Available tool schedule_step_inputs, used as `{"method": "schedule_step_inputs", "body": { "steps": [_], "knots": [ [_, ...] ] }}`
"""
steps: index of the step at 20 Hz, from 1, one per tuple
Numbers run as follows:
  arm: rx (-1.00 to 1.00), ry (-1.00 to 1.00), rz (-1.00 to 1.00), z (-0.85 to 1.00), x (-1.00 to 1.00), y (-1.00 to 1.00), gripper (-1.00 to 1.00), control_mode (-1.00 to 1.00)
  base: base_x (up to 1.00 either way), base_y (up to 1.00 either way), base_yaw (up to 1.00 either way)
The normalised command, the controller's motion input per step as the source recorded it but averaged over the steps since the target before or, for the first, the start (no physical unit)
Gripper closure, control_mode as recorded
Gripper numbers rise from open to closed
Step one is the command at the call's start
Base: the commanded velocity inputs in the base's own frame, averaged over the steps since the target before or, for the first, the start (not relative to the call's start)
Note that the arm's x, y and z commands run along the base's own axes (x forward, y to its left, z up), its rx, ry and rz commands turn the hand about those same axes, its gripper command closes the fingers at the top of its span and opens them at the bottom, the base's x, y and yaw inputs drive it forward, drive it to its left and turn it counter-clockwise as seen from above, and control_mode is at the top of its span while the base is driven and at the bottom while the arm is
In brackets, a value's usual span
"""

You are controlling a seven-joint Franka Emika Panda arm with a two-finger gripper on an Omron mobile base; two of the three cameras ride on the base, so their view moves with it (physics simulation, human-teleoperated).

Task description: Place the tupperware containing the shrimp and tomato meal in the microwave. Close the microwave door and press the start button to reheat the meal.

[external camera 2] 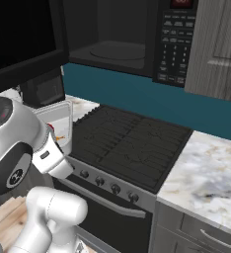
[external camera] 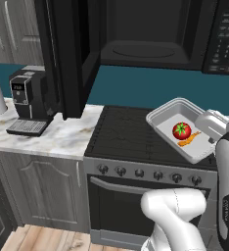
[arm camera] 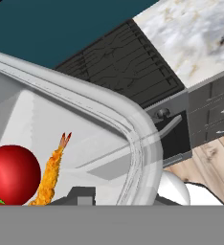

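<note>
The gripper (external camera: 208,128) grips the tupperware (external camera: 166,115) by its rim above the stove (external camera: 126,135); the open microwave (external camera: 146,34) sits at eleven o'clock.

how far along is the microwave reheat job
Done: the microwave door is open and the tupperware with tomato and shrimp is lifted above the stove. In hand: the end effector grips its rim. Left: set it on the turntable in the microwave, shut the door, press start.
</note>
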Motion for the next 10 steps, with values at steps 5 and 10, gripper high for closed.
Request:
{"method": "schedule_step_inputs", "body": {
  "steps": [5, 10],
  "knots": [
    [0.00, 0.00, 0.00, 0.00, 0.00, 0.00, 1.00, 1.00, 0.25, 0.00, 0.27],
    [0.00, 0.00, 0.00, 0.00, 0.00, 0.00, 1.00, 1.00, 0.38, 0.00, 0.22]
  ]
}}
